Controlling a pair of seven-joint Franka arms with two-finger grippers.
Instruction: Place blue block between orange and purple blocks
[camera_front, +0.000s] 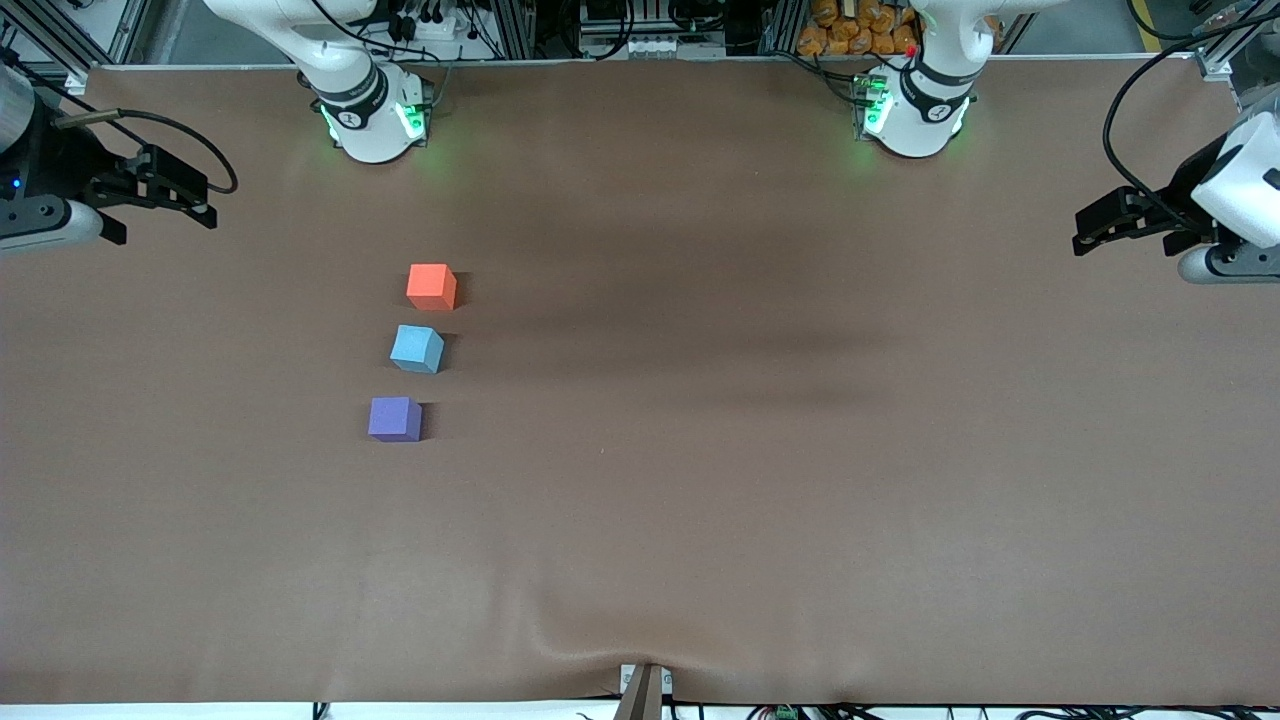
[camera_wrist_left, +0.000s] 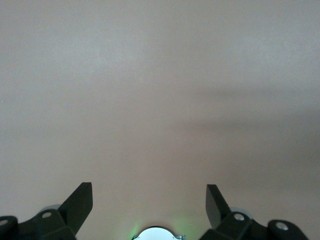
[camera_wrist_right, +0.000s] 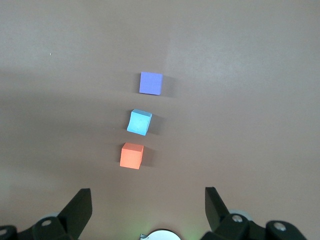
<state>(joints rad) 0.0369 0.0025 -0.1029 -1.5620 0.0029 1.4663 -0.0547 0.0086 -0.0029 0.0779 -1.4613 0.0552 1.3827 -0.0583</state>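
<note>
Three small cubes stand in a line on the brown table, toward the right arm's end. The orange block is farthest from the front camera and the purple block is nearest. The blue block sits between them, slightly turned, touching neither. The right wrist view shows the purple block, the blue block and the orange block. My right gripper is open and empty, raised at its end of the table. My left gripper is open and empty over bare table at its own end.
The two arm bases stand at the table's back edge. A small bracket sits at the front edge. The brown cover has a slight wrinkle near that bracket.
</note>
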